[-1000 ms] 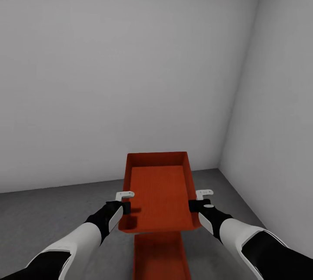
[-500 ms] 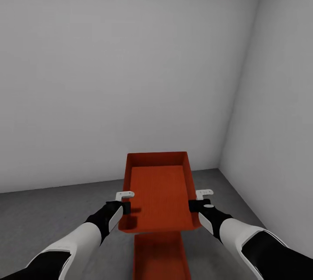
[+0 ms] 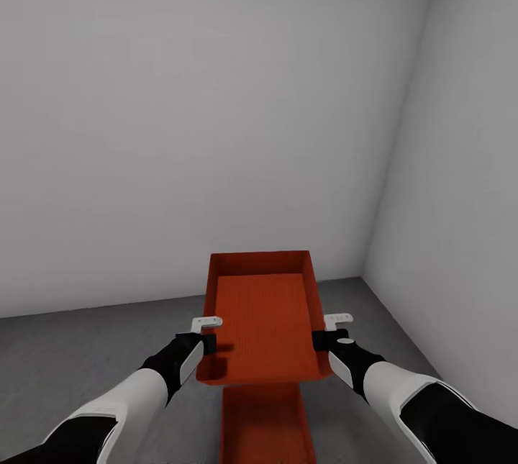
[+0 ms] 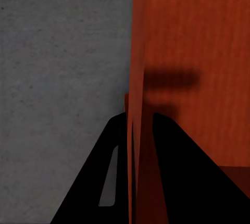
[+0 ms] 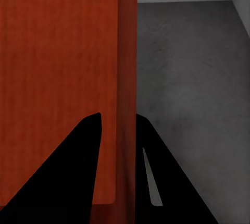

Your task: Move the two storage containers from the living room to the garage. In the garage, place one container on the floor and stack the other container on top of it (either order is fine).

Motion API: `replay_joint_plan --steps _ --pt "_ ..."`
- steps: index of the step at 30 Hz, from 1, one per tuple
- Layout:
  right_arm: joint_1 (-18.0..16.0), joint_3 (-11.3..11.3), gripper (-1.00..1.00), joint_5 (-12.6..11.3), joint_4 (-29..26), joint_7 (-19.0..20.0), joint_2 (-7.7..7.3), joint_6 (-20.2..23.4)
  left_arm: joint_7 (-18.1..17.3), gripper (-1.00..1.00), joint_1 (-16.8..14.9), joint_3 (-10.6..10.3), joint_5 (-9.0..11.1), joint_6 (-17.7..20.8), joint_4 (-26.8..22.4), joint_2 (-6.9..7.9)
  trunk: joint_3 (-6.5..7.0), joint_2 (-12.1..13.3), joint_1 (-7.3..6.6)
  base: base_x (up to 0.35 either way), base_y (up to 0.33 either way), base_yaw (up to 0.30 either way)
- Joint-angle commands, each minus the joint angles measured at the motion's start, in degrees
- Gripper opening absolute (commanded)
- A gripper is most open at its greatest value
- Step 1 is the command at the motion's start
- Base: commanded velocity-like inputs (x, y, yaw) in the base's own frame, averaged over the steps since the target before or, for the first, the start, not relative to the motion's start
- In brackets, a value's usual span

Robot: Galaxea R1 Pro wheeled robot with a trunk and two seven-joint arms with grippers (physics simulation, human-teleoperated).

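Hanging in the air in the garage corner, the upper bin (image 3: 262,320) is being held level, open side up, by both hands on its long side walls. Directly below it, at 6 o'clock in the head view, the lower bin (image 3: 265,424) is sitting on the concrete floor (image 3: 86,349), lined up lengthwise with the one above.

At the upper bin's 9 o'clock wall, the left hand (image 3: 207,343) is pinching the rim; in the left wrist view the dark fingers (image 4: 172,151) are straddling the thin wall (image 4: 136,78), one inside and one outside. At 3 o'clock, the right hand (image 3: 321,340) is gripping the opposite wall the same way, its fingers (image 5: 78,156) closed over the edge (image 5: 127,78).

Pale grey walls (image 3: 216,104) are meeting at a corner toward 1 o'clock, with bare floor at either side.

Judging from this, the risk is in the lowering: if one arm is dropping faster than the other, the bin is likely to tilt and catch on the lower rim. With only thin walls pinched, a twist could be slipping it loose, and an off-centre release could be leaving it perched crookedly.
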Motion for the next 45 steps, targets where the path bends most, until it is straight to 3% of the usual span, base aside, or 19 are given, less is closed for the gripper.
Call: replay_joint_plan --steps 1,45 --pt "-0.1 -0.9 -1.00 -1.1 1.2 -0.4 0.00 -0.3 1.2 -1.00 0.0 -0.4 -1.7 -0.7 -0.3 0.03 -0.22 -0.1 0.04 0.000 0.000 0.000" --pt "-0.1 -0.9 -1.00 -1.1 1.2 -0.4 -0.02 -0.3 1.4 -1.00 0.0 -0.4 -1.7 -0.6 -0.2 0.03 -4.27 -0.1 0.04 0.000 0.000 0.000"
